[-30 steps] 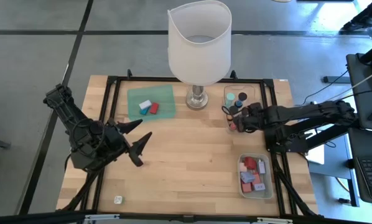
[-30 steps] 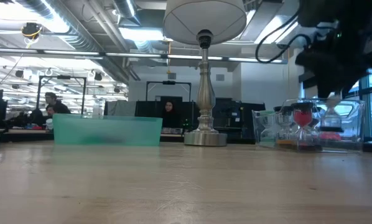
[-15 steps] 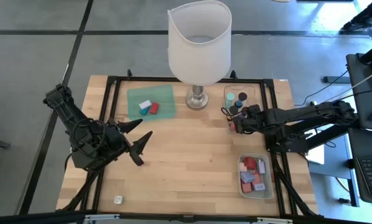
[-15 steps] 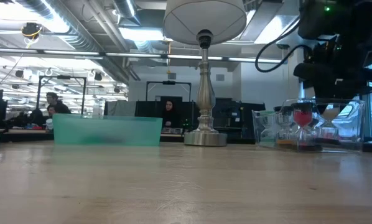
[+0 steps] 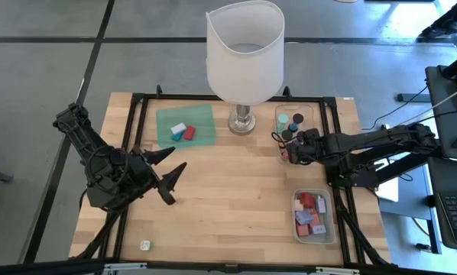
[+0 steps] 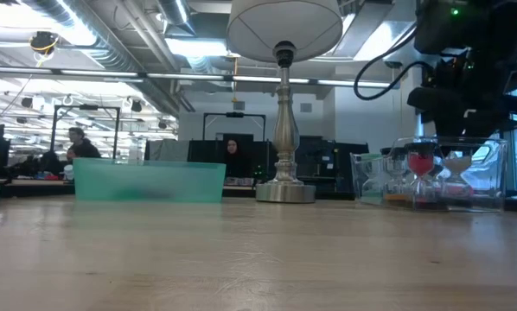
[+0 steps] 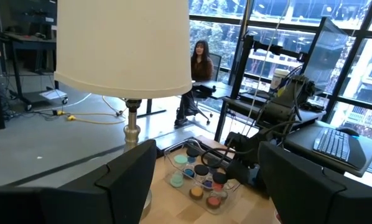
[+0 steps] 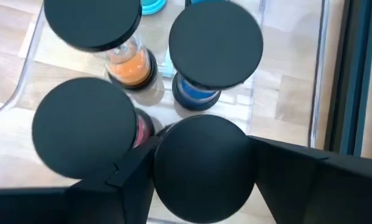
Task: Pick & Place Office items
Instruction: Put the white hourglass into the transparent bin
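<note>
My right gripper (image 5: pixel 284 147) (image 8: pixel 204 168) hovers over the near end of a clear tray (image 5: pixel 306 113) that holds several dark-capped cylinders. It is opening around one dark-capped cylinder (image 8: pixel 204 163), which sits close among three others with orange, blue and pink contents. A second clear tray (image 5: pixel 334 223) holds red, pink and lavender blocks. A white, a teal and a red piece lie on the green mat (image 5: pixel 202 130). My left gripper (image 5: pixel 170 173) (image 7: pixel 214 186) waits open over the table's left half. My right gripper has the cylinder's round dark cap (image 8: pixel 204 140) between its two fingers (image 8: pixel 127 180), one on each side. The fingers come from above, slanting in from the table's right. The cap stands about level with its neighbours' caps. Whether its base rests on the tray floor is hidden.
A tall lamp with a white shade (image 5: pixel 244 50) stands at the far middle, between the mat and the cylinder tray. A small white piece (image 5: pixel 145 245) lies near the near-left corner. Bare wood spans the table's middle. A black frame rail (image 5: pixel 213 98) borders the table.
In the first half second my right gripper shifted a little over the cylinder tray, blurred in the low view. It has held its place since. My left arm has not moved.
</note>
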Robot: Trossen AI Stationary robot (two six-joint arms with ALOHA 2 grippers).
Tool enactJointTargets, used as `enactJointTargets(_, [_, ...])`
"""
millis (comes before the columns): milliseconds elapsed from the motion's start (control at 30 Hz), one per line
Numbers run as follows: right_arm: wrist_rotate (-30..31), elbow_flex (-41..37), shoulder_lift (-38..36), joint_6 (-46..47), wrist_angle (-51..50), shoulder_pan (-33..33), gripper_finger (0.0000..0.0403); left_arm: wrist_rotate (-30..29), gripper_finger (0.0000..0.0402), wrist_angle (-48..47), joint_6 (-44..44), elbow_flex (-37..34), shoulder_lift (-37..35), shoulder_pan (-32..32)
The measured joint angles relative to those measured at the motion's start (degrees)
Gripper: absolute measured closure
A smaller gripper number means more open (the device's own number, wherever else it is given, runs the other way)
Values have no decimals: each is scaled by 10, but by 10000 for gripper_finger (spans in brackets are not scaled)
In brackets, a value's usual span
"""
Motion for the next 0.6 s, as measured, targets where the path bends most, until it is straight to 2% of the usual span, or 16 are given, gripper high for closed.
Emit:
enactJointTargets(167, [15,0,11,0,0,0,165,0,123,0,0,0,0,0])
enactJointTargets(600, [2,0,16,-33,0,0,164,0,123,0,-8,0,0,0])
